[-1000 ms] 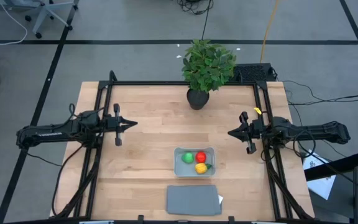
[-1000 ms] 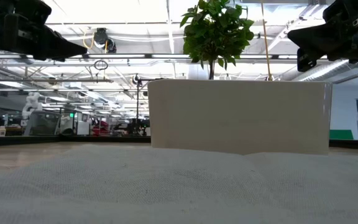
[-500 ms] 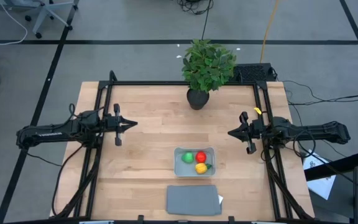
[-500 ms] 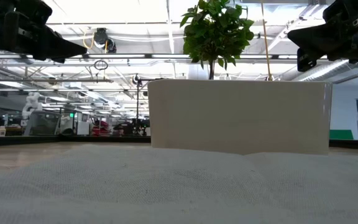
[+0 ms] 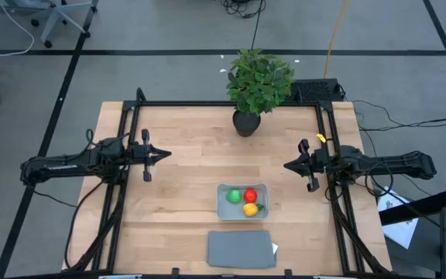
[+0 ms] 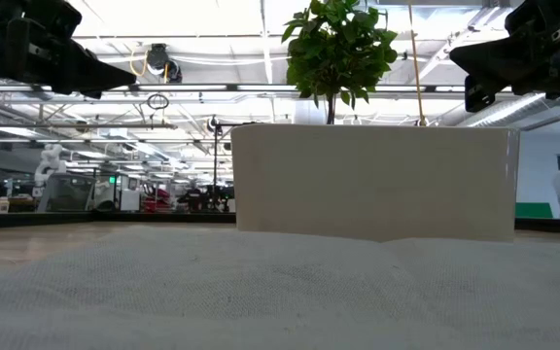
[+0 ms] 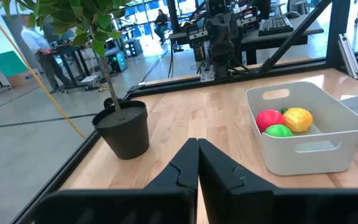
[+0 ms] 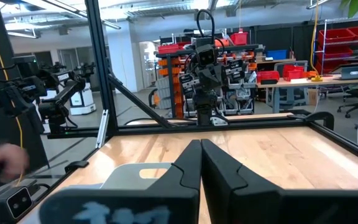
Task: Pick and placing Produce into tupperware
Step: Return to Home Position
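Note left gripper (image 5: 167, 155) and right gripper (image 5: 286, 165) closed, empty, well apart. Find green piece (image 5: 233, 197), red piece (image 5: 249, 194), yellow piece (image 5: 250, 209) inside tupperware (image 5: 242, 187); in low view, hidden behind its wall.

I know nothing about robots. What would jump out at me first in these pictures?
Three bright toy pieces, the green fruit, red fruit and yellow fruit, sit together in the tupperware tub on the wooden table. A flat grey cloth lies apart from it near one edge. A leafy potted plant stands at the opposite edge. The left gripper and right gripper hang shut and empty at either side.
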`<state>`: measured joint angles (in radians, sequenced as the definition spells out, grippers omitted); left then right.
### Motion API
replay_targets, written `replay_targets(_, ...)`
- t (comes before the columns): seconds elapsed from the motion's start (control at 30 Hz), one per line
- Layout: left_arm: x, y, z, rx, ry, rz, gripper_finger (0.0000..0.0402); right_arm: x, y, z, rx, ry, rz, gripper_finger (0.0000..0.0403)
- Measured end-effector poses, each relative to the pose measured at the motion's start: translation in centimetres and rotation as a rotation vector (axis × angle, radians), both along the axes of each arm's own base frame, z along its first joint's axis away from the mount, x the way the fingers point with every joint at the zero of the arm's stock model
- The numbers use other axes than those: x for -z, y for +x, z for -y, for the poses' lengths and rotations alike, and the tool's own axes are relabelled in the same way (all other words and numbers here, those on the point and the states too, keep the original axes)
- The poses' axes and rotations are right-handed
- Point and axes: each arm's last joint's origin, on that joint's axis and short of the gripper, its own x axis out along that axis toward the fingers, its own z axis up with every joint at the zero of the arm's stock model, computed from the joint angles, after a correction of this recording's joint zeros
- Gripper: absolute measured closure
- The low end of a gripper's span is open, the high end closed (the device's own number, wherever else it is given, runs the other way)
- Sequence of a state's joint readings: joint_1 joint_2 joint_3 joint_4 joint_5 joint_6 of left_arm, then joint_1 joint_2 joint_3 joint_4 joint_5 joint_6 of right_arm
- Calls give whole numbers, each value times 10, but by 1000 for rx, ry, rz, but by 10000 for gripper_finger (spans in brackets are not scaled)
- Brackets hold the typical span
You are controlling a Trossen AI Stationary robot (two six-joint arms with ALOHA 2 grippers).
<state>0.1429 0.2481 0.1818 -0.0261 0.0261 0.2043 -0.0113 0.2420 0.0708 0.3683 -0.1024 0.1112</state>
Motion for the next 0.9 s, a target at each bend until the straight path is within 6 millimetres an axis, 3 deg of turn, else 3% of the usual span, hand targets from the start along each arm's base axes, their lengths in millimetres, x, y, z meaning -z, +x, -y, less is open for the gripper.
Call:
replay_targets(0.3,0,0,0,0,0,0,369,0,0,0,0,0,0,403)
replay_targets(0.9,0,0,0,-1,0,0,371,0,0,0,1,0,0,403)
